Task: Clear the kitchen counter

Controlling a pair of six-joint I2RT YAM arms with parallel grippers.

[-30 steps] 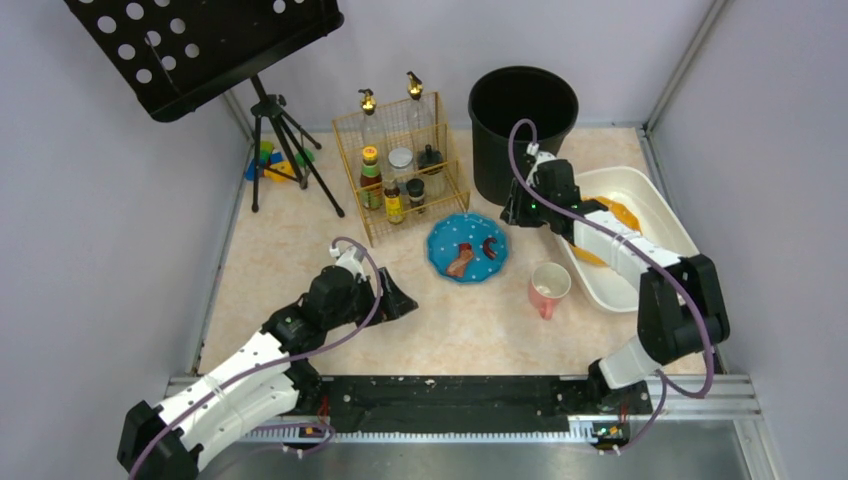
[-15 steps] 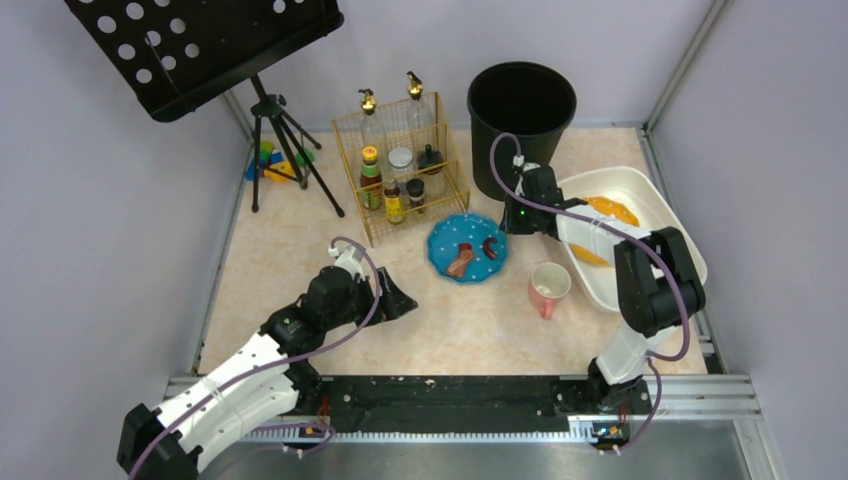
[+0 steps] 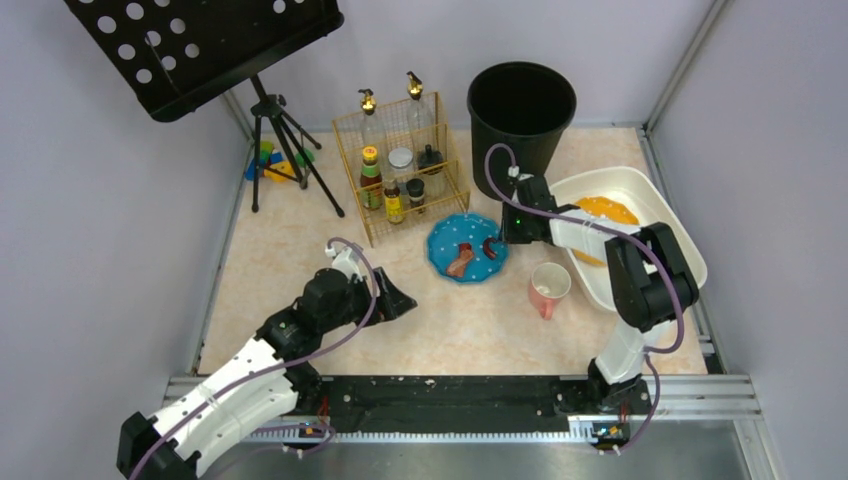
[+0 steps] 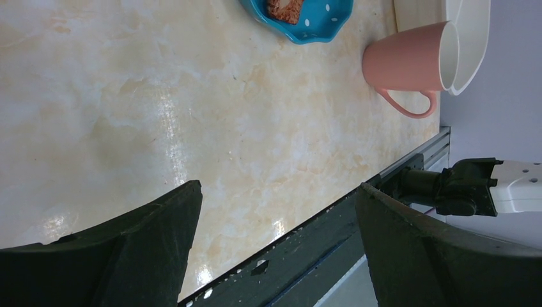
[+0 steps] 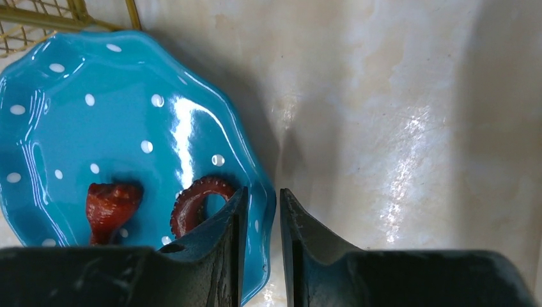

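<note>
Right pincer (image 5: 262, 195) pinching blue plate (image 5: 96, 128) rim, pink mug (image 3: 549, 284) and wire rack (image 3: 350, 150) near, left pincer (image 4: 278, 187) wide

The bench (image 3: 290, 250) is a broad, flat, rectangular slab, beige-peach with mottled, marble-like veins of paler cream. It lies level, reaching from the grey walls (image 3: 600, 60) at the far end and sides to the black rail (image 3: 450, 395) along its near edge. Its glossy surface shows white streaks of glare.
</note>
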